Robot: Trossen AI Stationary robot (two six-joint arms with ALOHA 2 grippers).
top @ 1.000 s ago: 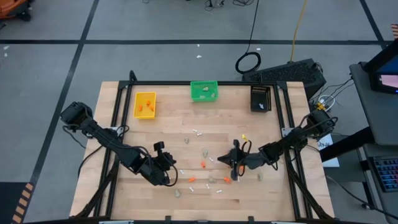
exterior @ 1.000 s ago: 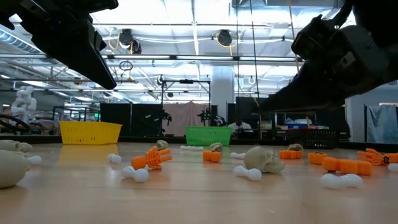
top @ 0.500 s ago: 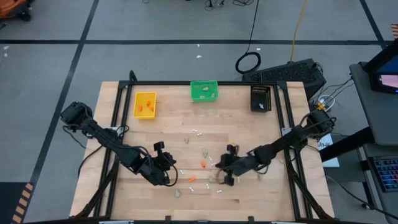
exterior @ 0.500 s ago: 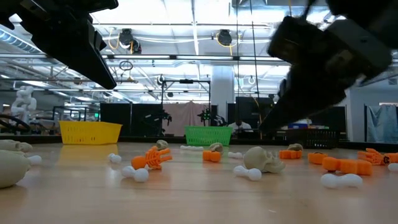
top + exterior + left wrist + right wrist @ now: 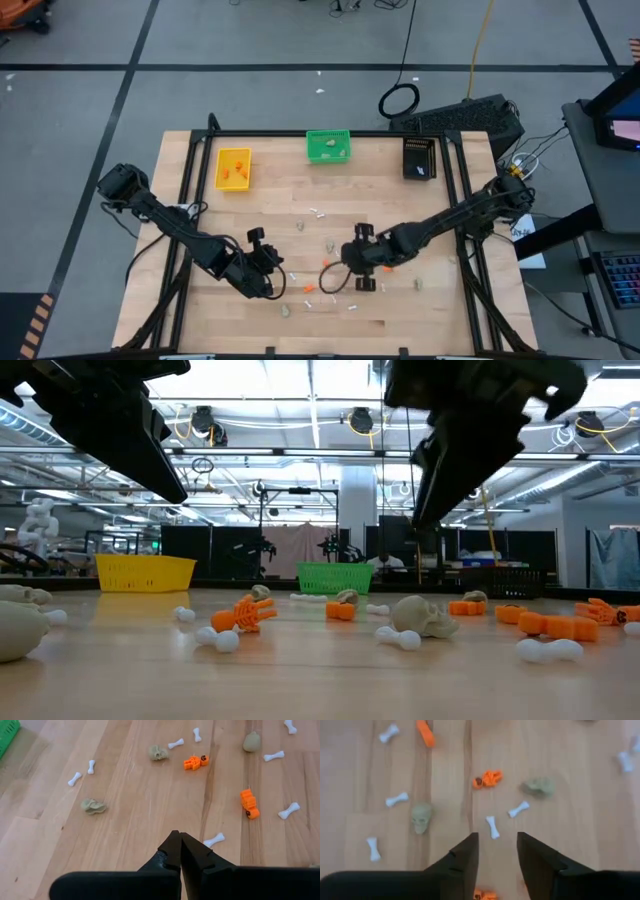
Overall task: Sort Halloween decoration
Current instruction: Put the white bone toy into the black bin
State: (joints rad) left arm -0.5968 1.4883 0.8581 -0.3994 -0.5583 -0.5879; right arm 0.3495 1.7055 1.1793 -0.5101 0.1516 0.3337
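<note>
The Halloween decoration lies scattered over the middle of the wooden table (image 5: 200, 300): orange bits (image 5: 487, 778), beige skull lumps (image 5: 421, 815) and white bone sticks (image 5: 491, 826). My right gripper (image 5: 352, 272) hangs above them near the table's middle, pointing steeply down. In its wrist view it (image 5: 495, 845) is open, with nothing between its fingertips. My left gripper (image 5: 277, 280) waits shut over the near left part, and its wrist view shows the closed tips (image 5: 178, 839) above bare wood, with a bone (image 5: 214, 840) and an orange bit (image 5: 248, 803) beyond.
Three small bins stand along the far edge: yellow (image 5: 233, 168), green (image 5: 328, 147) and black (image 5: 419, 157). A black frame (image 5: 190, 190) borders the table. More skulls (image 5: 425, 615) and orange bits (image 5: 245, 615) lie toward the near side.
My right gripper has risen a little and stayed near the table's middle, over the scattered pieces, and has tipped from nearly level to steeply downward. The pieces on the table lie as before.
</note>
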